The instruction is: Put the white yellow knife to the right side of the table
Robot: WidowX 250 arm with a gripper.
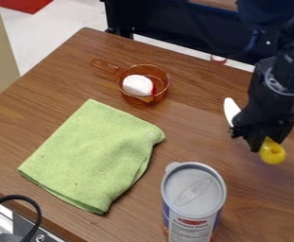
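The black gripper (255,142) is at the right side of the table, low over the middle of the knife and hiding that part. On its upper left, the knife's white blade (232,111) sticks out. The knife's yellow handle end (272,152), which has a round hole, shows on the gripper's lower right. Whether the knife is held or touches the wood cannot be told. The brown wooden table (193,134) lies beneath.
A green cloth (92,156) lies flat at the left. Behind it stands a transparent amber pan (155,97) with a white and red item (137,85) inside. A lidded can (193,198) stands upright at the front, left of the gripper.
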